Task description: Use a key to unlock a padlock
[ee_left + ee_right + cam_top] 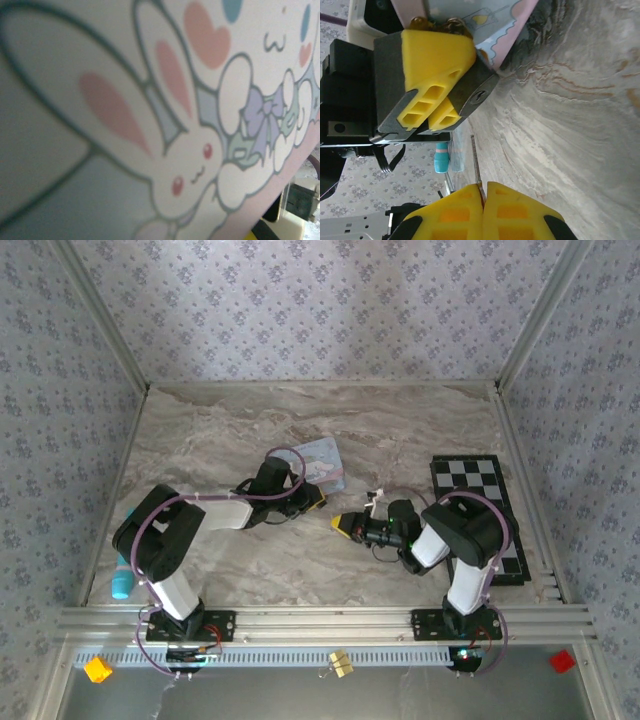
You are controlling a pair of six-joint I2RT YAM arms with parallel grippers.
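Left fingers [435,55], yellow ribbed plastic, are clamped on the padlock [479,92], a small black blocky metal lock. Its keyhole face points toward the right arm's camera and the slot is visible. The lock is held just above the tabletop [570,125], a grey-beige marble-pattern surface, right at the corner of the pale blue and pink cartoon tin [495,30]. Whether the lock touches the tin, can't tell.

Right fingers [515,215], the same yellow, are pressed fully together on the key [475,160], a thin pale metal blade sticking out from between them. The blade points up toward the padlock. Its tip sits just short of the lock and a little off the slot, not in it.

From the top camera the left fingers [316,501] and right fingers [342,524] face each other near mid-table, tips close together. The tin [322,460] lies flat just behind the left ones. The left wrist camera is up against the tin lid [150,125], with a bunny drawing, pink hearts and a purple bow, blurred.

Other things:
- A black-and-white checkered board [475,478] lies flat at the right, partly under the right arm.
- A teal cylinder [121,580] sits at the left edge.
- On the front rail are a yellow block [97,669], a small brass-coloured lock [340,662] and a red block [562,661].
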